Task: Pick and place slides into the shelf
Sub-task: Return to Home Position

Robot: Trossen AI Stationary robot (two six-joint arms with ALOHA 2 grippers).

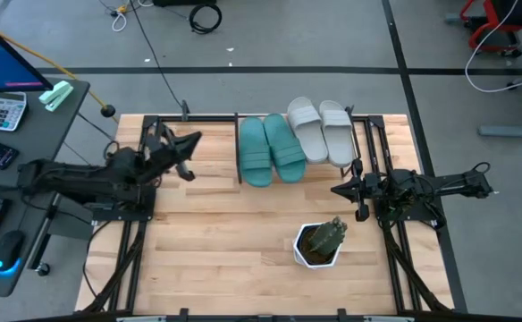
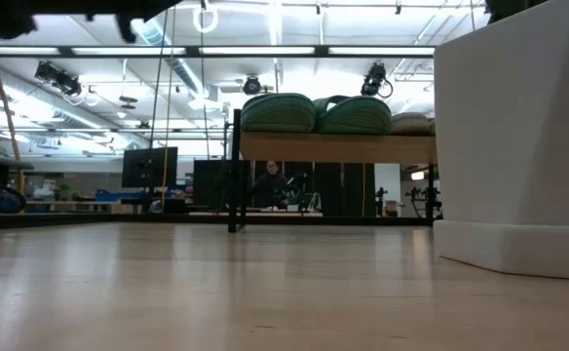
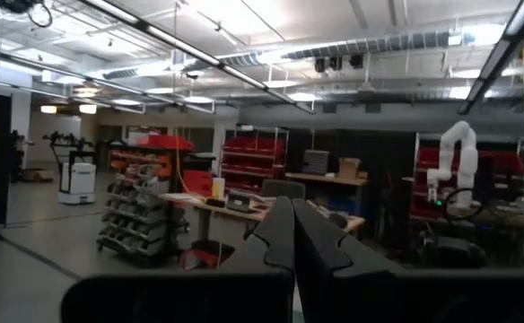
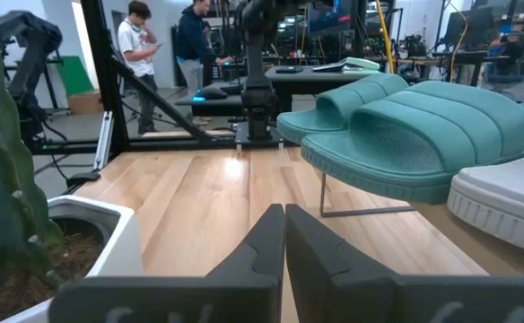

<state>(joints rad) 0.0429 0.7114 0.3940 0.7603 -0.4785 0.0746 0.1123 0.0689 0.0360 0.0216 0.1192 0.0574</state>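
The teal-green pair of slides [image 1: 270, 149] and the light grey pair [image 1: 322, 131] lie side by side, soles down, on the shelf [image 2: 333, 146] at the table's far middle. The low view shows the teal pair [image 2: 314, 112] and part of a grey slide [image 2: 411, 122] on the plank top. My left gripper [image 1: 188, 143] is shut and empty, left of the shelf and raised, its wrist view [image 3: 293, 233] looking out into the room. My right gripper [image 1: 336, 190] is shut and empty, near the shelf's right end, pointing past the teal slides [image 4: 406, 126].
A white pot [image 1: 319, 243] with a cactus stands on the table near the front, close to my right gripper; it fills the low view's right side [image 2: 518, 136]. Black frame rails run along both table sides. People stand beyond the table's left side [image 4: 141, 40].
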